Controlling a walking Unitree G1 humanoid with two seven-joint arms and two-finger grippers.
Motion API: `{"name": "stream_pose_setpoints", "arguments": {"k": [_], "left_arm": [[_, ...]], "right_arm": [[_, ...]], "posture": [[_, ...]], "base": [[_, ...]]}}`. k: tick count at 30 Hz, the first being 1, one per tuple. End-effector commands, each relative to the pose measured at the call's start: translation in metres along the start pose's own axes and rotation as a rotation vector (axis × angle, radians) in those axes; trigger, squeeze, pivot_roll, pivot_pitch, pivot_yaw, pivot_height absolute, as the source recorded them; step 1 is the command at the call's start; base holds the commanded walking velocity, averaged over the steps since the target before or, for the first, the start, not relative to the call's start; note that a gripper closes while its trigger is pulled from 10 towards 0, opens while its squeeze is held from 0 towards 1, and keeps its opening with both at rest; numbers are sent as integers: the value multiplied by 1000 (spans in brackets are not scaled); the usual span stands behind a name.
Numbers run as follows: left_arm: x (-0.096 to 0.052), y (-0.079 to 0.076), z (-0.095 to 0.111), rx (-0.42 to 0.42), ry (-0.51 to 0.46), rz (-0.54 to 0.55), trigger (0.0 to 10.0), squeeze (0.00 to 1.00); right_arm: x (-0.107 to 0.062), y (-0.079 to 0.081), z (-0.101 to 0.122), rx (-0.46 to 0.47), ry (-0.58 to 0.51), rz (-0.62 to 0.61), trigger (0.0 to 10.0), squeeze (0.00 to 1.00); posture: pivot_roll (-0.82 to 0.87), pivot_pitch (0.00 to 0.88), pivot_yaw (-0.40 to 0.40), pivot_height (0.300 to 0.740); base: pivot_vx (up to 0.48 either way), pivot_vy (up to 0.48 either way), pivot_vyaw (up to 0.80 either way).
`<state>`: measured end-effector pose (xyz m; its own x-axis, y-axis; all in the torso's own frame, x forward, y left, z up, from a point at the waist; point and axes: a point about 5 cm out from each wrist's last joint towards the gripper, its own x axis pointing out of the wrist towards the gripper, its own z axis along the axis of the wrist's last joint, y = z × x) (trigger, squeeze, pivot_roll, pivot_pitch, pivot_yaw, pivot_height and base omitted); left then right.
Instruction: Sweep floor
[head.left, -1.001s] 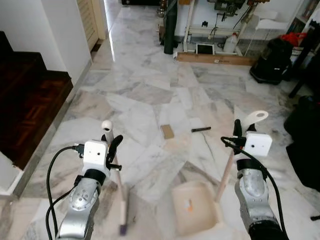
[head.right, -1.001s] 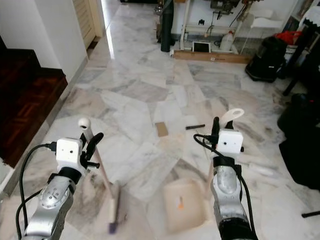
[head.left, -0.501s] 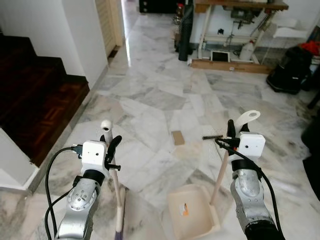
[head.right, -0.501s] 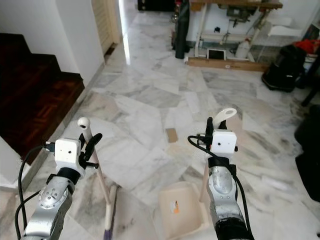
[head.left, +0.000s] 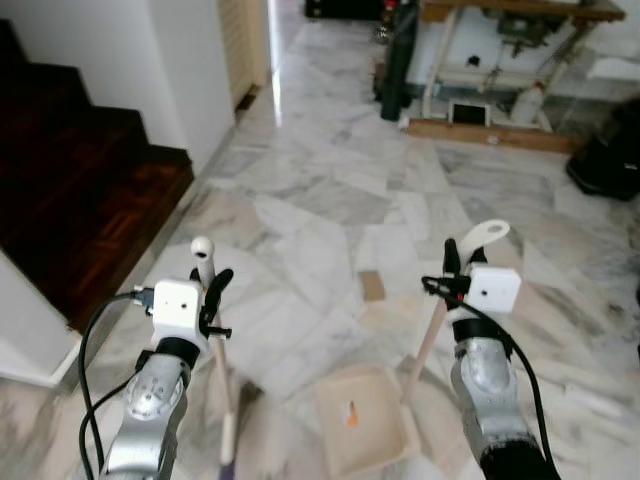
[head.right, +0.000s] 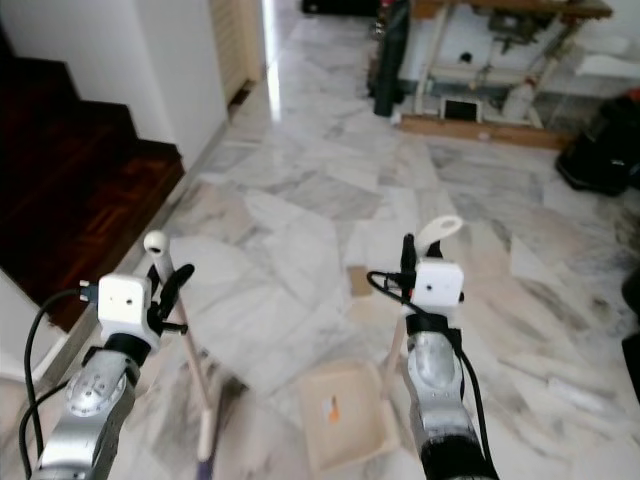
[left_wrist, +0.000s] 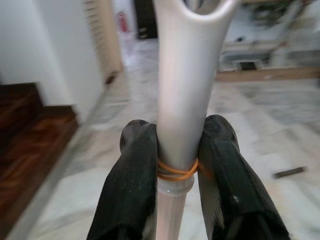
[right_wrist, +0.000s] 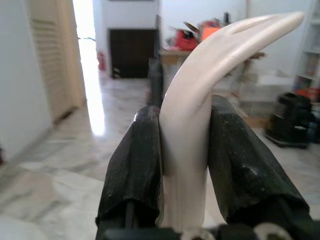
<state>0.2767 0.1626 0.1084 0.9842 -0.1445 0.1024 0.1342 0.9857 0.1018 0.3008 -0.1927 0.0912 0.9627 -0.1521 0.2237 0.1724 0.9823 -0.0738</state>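
Observation:
My left gripper (head.left: 212, 282) is shut on the cream broom handle (head.left: 214, 330), whose brush end rests on the marble floor near my feet. In the left wrist view the two black fingers (left_wrist: 135, 170) clamp the handle (left_wrist: 182, 95) at an orange rubber band. My right gripper (head.left: 452, 258) is shut on the cream dustpan handle (head.left: 430, 335). The dustpan (head.left: 365, 430) sits on the floor between my arms with a small orange scrap (head.left: 350, 415) inside. A brown cardboard piece (head.left: 372, 286) lies on the floor ahead of the pan.
Dark wooden stairs (head.left: 80, 190) rise on the left beside a white wall (head.left: 190, 70). A workbench (head.left: 500, 60) with clutter, a wooden plank (head.left: 490, 132) and a dark upright roll (head.left: 400, 60) stand at the far end. A black bag (head.left: 610, 160) sits at far right.
The camera has turned left and the stairs take up more of the picture. The black marker seen earlier still shows in the left wrist view. Both grippers still hold their handles.

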Motion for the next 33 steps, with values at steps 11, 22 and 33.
{"name": "stream_pose_setpoints", "arguments": {"k": [11,22,33], "left_arm": [[1,8,8,5,-35,18,10000,0],[3,9,9,2,-40,32,10000,0],[1,9,8,3,-38,41,10000,0]], "right_arm": [[11,8,18,12,-79,27,10000,0],[12,12,20,16,-86,44,10000,0],[12,14,20,29,-83,60,10000,0]], "posture": [[40,0,-10,740],[42,16,-17,740],[40,27,-21,740]], "base": [[358,0,0],[359,0,0],[359,0,0]]}}
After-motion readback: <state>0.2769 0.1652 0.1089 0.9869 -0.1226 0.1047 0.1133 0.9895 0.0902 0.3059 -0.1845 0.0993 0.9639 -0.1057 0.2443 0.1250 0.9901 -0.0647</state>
